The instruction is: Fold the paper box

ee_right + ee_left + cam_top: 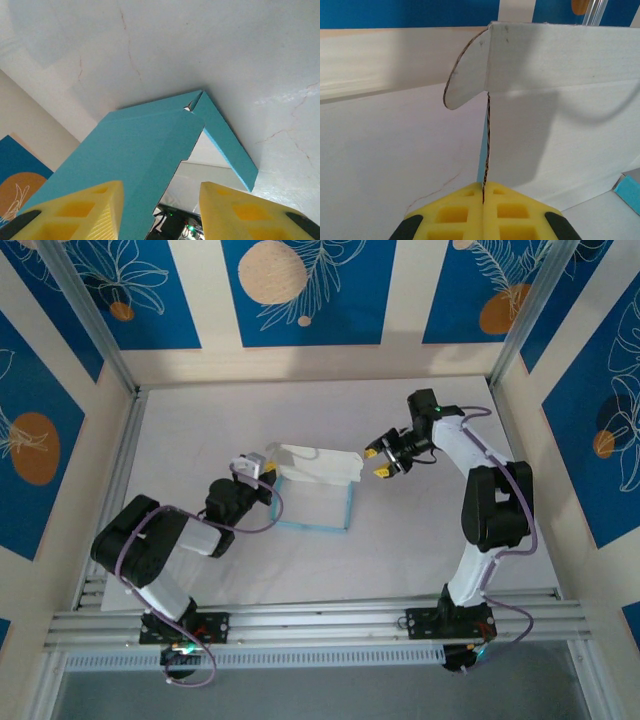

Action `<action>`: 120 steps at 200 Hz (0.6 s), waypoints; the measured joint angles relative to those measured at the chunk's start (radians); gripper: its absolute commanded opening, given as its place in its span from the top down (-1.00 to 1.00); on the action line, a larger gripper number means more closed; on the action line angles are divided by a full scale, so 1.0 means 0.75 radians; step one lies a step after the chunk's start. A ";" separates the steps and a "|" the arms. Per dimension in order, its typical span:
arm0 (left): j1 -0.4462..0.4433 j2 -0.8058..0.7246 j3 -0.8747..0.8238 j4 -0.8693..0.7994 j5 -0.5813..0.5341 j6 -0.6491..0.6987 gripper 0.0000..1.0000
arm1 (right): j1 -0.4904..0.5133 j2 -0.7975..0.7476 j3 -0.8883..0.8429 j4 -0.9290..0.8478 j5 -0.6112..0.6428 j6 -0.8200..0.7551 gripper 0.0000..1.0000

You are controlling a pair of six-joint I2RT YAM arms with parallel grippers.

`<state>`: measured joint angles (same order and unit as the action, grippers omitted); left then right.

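Observation:
The paper box [315, 468] lies mid-table, partly folded, with a long white flap raised along its far side and thin light-blue walls outlining the base. My left gripper [258, 466] is at the box's far-left corner. In the left wrist view its yellow fingers [483, 192] are shut on the edge of an upright card wall, and a white panel [545, 100] with a rounded tab rises beyond. My right gripper [383, 460] is at the flap's right end. In the right wrist view it stands open [160, 210], with the light-blue flap [145, 145] just ahead of its fingers.
The white table surface [420, 560] is ringed by aluminium rails, one along the near edge [320, 620] and one on the left [115, 490]. Blue-patterned walls enclose the back and sides. Both arm bases sit at the near edge.

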<state>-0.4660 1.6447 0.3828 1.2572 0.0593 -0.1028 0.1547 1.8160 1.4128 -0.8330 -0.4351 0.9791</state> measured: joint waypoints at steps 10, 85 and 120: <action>0.000 0.000 0.000 0.001 -0.001 0.000 1.00 | 0.013 0.002 -0.002 -0.002 -0.008 -0.009 0.09; -0.001 0.000 0.000 0.000 -0.002 0.001 1.00 | 0.067 0.051 0.003 0.028 -0.063 -0.013 0.10; 0.000 0.000 0.000 0.001 -0.006 0.001 1.00 | 0.104 0.053 0.008 0.043 -0.073 -0.012 0.12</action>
<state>-0.4660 1.6447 0.3828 1.2575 0.0551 -0.1024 0.2329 1.8561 1.4185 -0.8005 -0.4900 0.9699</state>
